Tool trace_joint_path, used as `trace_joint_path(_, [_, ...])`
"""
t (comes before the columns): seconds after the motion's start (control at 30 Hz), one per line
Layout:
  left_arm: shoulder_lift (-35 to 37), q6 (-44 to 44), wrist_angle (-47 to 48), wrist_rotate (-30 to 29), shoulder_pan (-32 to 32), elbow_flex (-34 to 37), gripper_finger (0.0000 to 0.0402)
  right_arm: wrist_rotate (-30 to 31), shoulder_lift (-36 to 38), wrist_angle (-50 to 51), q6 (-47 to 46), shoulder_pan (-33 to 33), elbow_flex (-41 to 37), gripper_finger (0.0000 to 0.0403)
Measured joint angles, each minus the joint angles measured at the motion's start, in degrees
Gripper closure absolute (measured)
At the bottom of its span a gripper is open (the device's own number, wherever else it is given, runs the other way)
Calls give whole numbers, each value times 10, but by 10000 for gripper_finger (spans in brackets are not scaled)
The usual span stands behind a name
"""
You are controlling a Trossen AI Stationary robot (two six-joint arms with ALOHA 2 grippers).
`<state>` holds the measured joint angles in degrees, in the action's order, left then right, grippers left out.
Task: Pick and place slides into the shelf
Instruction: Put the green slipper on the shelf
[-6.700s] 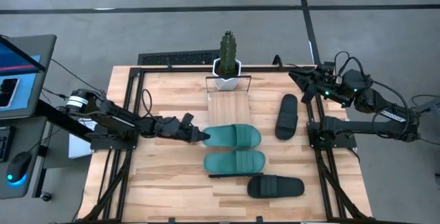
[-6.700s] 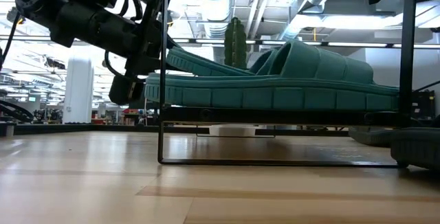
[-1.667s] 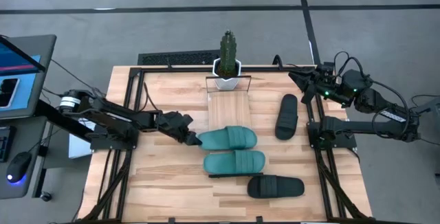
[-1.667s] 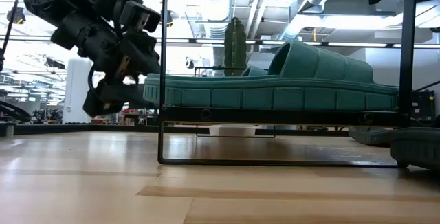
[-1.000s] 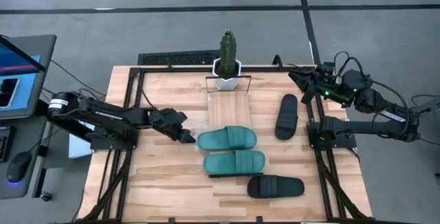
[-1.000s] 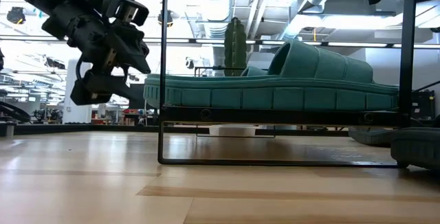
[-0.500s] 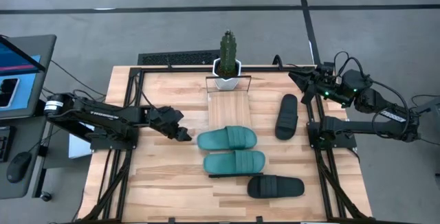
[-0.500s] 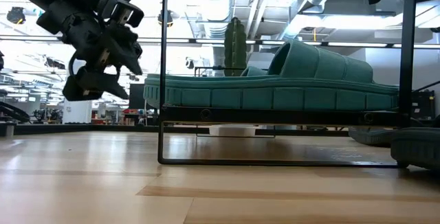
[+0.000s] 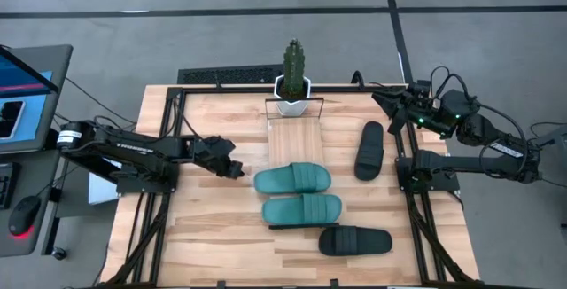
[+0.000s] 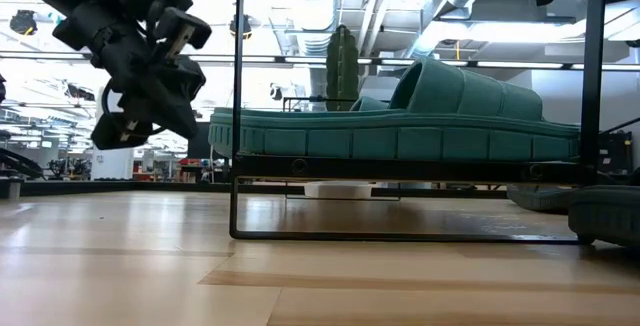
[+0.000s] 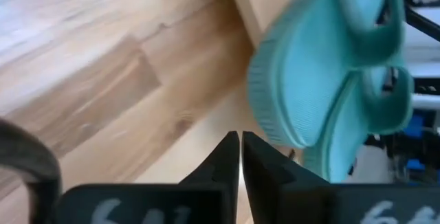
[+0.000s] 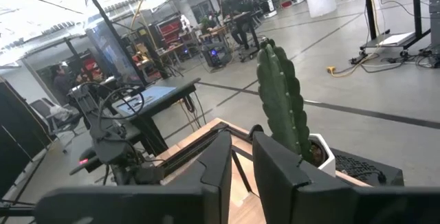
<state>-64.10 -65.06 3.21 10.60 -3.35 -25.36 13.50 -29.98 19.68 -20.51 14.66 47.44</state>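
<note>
Left claw (image 9: 237, 171): fingers pressed together, empty, drawn back from the upper teal slide (image 9: 293, 179) it held seconds ago. That slide now rests on the shelf (image 9: 294, 140), just ahead of the claw, long axis continuing the claw's line, near end facing it. Placement judged complete; both black slides remain on the tabletop (image 9: 213, 236).

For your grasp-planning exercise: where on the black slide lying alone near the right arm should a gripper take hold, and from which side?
Judging by its pose, grip the black slide at its wide strap, coming straight down from above. It lies sole-down on the table, clear of the shelf, so the raised strap is what the fingers could close across. The right gripper is nearest.
</note>
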Motion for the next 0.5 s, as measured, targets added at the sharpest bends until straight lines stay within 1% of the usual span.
trace_joint_path(0.13, [0,-7,13,-26,-6,0,400,0,0,0,0,0,0,361])
trace_joint_path(0.23, [0,4,14,-37,-8,0,401,0,0,0,0,0,0,368])
trace_joint_path(0.4, [0,44,12,-60,-9,0,401,0,0,0,2,0,0,382])
trace_joint_path(0.5, [0,86,2,-79,-9,0,401,0,0,0,11,0,0,389])
